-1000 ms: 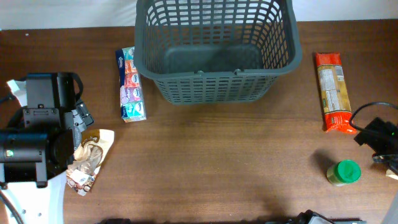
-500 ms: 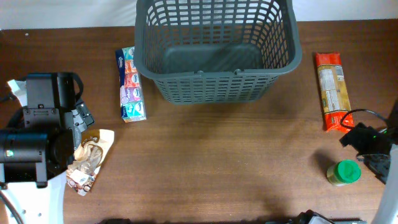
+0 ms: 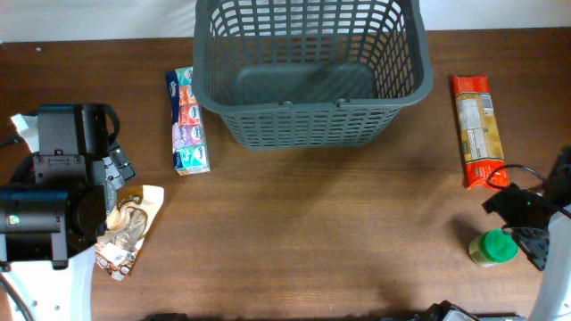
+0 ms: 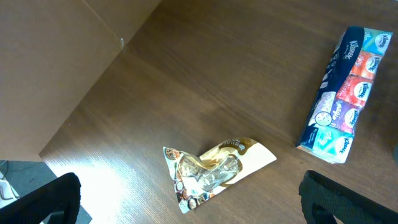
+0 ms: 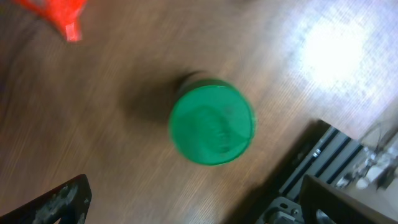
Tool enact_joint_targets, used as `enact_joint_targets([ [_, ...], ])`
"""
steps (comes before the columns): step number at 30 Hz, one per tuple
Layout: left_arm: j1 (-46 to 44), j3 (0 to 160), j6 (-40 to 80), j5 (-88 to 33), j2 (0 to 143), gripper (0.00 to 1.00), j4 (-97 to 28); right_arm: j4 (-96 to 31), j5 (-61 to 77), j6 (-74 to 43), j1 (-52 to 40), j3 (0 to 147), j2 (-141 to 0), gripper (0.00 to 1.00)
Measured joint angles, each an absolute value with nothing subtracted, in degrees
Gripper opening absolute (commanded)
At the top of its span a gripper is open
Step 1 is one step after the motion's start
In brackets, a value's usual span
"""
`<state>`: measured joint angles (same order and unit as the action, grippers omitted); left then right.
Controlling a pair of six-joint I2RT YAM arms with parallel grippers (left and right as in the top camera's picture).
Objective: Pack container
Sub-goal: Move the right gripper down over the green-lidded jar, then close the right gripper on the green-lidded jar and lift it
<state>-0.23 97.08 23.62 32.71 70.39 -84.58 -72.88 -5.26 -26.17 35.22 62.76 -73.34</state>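
Right end effector (image 3: 520, 223) shifted inward, pointing down, probably over green-lidded jar (image 5: 211, 121) | spread wide, empty

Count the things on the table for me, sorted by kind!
Basket: 1
Tissue pack: 1
Snack bag: 1
Orange packet: 1
Green-lidded jar: 1
Total: 5
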Motion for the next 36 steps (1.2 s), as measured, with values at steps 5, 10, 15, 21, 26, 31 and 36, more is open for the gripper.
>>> enact_joint_targets([
  [5,-0.2,97.1,23.6,32.7,70.4,1.0,-84.6,-70.8,-5.3,-27.2,39.9,60.1,-73.3,0.99],
  [10,-0.2,97.1,23.6,32.7,70.4,1.0,-84.6,-68.0,-3.8,-26.3,40.6,57.3,-73.3,0.99],
  [15,-0.2,97.1,23.6,32.7,70.4,1.0,-84.6,-65.3,-3.2,-25.7,40.6,55.1,-73.3,0.99],
  [21,-0.2,97.1,23.6,32.7,70.4,1.0,-84.6,-64.8,-2.9,-25.5,40.6,54.8,-73.3,0.99],
  [26,-0.2,97.1,23.6,32.7,70.4,1.0,-84.6,-64.4,-2.9,-25.5,40.6,54.8,-74.0,0.99],
  [31,-0.2,97.1,23.6,32.7,70.4,1.0,-84.6,-62.1,-2.9,-25.5,40.6,54.8,-76.9,0.99],
  [36,-0.2,97.1,23.6,32.7,70.4,0.99,-84.6,-60.6,-2.9,-25.5,40.6,54.8,-79.9,0.99],
])
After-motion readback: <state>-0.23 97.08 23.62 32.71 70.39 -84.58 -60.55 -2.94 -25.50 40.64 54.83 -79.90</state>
